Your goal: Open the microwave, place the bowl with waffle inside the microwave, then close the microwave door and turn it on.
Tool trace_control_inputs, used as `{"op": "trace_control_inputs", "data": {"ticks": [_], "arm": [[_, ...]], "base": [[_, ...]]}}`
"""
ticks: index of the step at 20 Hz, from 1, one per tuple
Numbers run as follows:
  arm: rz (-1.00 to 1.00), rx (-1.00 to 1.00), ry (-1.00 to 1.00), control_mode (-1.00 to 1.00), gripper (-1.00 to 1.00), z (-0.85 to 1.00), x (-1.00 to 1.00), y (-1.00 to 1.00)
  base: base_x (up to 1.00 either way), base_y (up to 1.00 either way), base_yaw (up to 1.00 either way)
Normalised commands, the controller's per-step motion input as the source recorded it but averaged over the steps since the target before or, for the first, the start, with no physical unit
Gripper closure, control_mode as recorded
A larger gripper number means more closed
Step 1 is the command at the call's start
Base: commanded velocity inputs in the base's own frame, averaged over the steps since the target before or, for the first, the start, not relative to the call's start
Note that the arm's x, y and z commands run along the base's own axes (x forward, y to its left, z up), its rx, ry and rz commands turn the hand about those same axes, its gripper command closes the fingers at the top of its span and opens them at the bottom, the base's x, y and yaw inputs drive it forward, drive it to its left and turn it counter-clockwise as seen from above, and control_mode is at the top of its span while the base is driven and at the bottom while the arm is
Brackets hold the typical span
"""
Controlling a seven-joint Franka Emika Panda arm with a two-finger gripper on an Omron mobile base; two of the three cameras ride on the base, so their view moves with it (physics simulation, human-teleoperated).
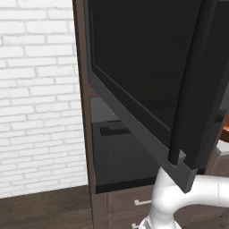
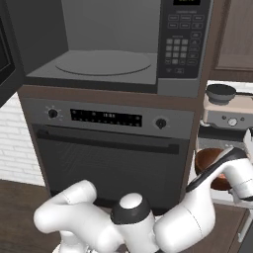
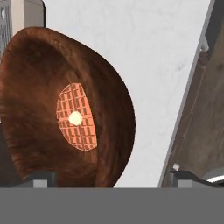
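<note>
The microwave [image 2: 99,44] stands open, showing a bare round turntable [image 2: 103,63]. The microwave door [image 1: 134,67] is swung wide toward the left base camera, with its dark vertical handle [image 1: 192,89] on the near edge. The brown bowl [image 3: 65,113] with a round waffle [image 3: 76,117] in it sits on the white counter [image 3: 148,65]. The bowl [image 2: 205,159] is right of the oven, partly hidden behind my arm. My gripper [image 3: 114,177] is open wide just over the bowl. One fingertip [image 3: 41,177] is over the bowl's edge and the other is beyond its rim.
An oven [image 2: 113,148] with two knobs and a horizontal bar handle sits under the microwave. The keypad [image 2: 180,44] is right of the cavity. A dark pan [image 2: 221,92] rests on a beige appliance behind the bowl. A white brick wall [image 1: 40,98] stands left of the cabinet.
</note>
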Motion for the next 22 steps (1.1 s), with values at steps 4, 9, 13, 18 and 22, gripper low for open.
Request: {"op": "trace_control_inputs", "data": {"ticks": [4, 9, 13, 18, 22], "arm": [[-0.05, 0.09, 0.04, -1.00, -1.00, -0.20, 0.33, -0.04], [-0.05, 0.09, 0.09, -1.00, -1.00, -0.27, 0.29, -0.01], [-0.05, 0.09, 0.13, -1.00, 1.00, -0.31, 0.22, 0.00], [-0.02, 0.04, 0.05, -1.00, 1.00, -0.08, 0.02, -0.06], [0.00, 0.01, 0.01, -1.00, 1.00, -0.02, -0.01, -0.05]], "base": [[0.00, 0.00, 0.00], [0.00, 0.00, 0.00], [0.00, 0.00, 0.00], [0.00, 0.00, 0.00], [0.00, 0.00, 0.00]]}}
